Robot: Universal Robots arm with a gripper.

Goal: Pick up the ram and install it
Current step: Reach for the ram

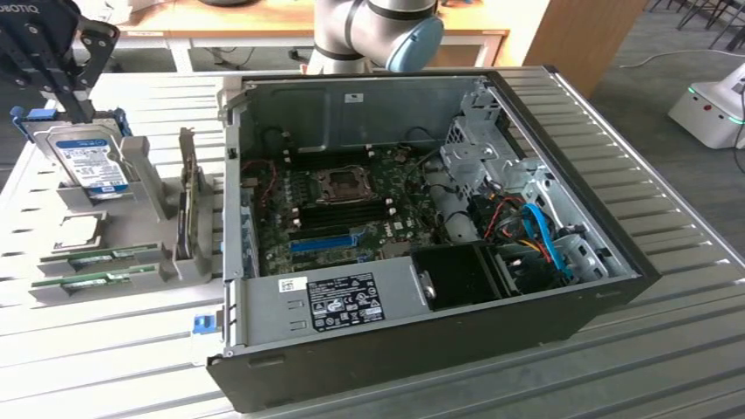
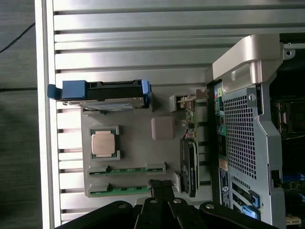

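Your gripper (image 2: 161, 185) is hanging shut with nothing in it, fingertips pressed together, above the grey holder (image 2: 138, 143). The holder is sitting on the table (image 1: 652, 349), just beside the open case (image 1: 407, 358).

The ram (image 2: 121, 191) is standing on edge in the slot nearest the holder's edge. Its twin (image 2: 126, 169) is lying parallel in the next slot, between it and the CPU (image 2: 105, 143). Your fingertips are hovering closest to one end of these two sticks.

You are probably dealing with a light, stiff, thin board that is needing little force to lift. It is likely fragile, though. You are better off pinching the two flat faces near the middle of the exposed top edge. That is keeping you off the contacts down in the slot, and a straight pull is avoiding any bending.

The gripper body is showing "ROBOTIQ" in the exterior view. The drive (image 1: 93, 161) is carrying a blue-and-white label and the case a white sticker (image 1: 344, 301), but neither is reading clearly.
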